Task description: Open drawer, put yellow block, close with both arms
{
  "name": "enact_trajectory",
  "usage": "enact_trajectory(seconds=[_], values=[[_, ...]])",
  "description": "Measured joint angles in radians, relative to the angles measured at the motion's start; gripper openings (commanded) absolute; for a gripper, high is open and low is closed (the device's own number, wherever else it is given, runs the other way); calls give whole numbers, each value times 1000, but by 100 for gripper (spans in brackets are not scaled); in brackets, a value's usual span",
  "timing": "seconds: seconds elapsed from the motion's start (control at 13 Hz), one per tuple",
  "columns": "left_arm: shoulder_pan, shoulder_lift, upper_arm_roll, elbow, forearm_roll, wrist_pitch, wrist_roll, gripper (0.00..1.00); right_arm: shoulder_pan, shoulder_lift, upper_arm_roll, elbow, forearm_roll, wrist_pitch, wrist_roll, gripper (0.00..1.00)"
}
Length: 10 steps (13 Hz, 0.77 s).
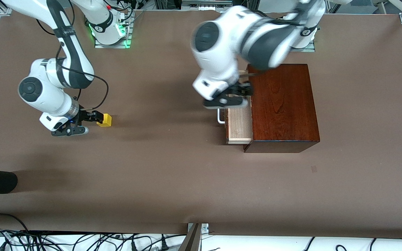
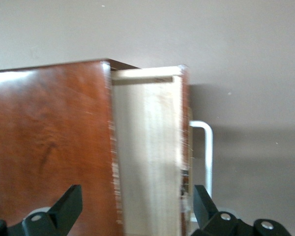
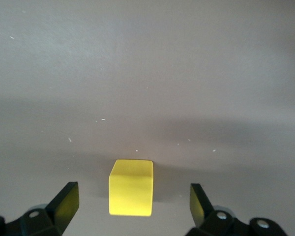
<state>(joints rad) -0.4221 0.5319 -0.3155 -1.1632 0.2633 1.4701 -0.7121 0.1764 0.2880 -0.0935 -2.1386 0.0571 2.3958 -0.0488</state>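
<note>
A: Drawer (image 1: 238, 126)?
B: Part open; left gripper (image 2: 137, 206) over it, fingers apart, hiding part of the handle (image 2: 206, 152).
A: Yellow block (image 3: 131, 187)?
B: On table (image 1: 173, 174), below right gripper's (image 3: 132, 204) spread fingers, unheld.

The left arm (image 1: 243, 38) is smeared with blur and covers the farther part of the drawer (image 1: 238, 124), so only one bend of the white handle (image 1: 220, 116) shows below the left gripper (image 1: 237, 96). In the left wrist view the box (image 2: 49, 147) runs off the edge. The right gripper (image 1: 90, 120) hides one side of the yellow block (image 1: 105, 119).
</note>
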Motion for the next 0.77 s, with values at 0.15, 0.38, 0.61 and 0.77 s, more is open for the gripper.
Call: enact_trajectory(seconds=[0.15,0.38,0.61,0.77], values=[[129,-49,0,1,-47,-28,76,100,0,23,6,-36,17,60,6,100],[246,-102,-2,2,-79,-61,176,100,1,48,21,-96,18,151,29,100],[377,-133,-1,0,-118,-143,384,100,1,68,24,-116,18,186,40,84],[483,-143,0,-5,-167,-150,522,100,1,82,27,-116,18,198,41,57]])
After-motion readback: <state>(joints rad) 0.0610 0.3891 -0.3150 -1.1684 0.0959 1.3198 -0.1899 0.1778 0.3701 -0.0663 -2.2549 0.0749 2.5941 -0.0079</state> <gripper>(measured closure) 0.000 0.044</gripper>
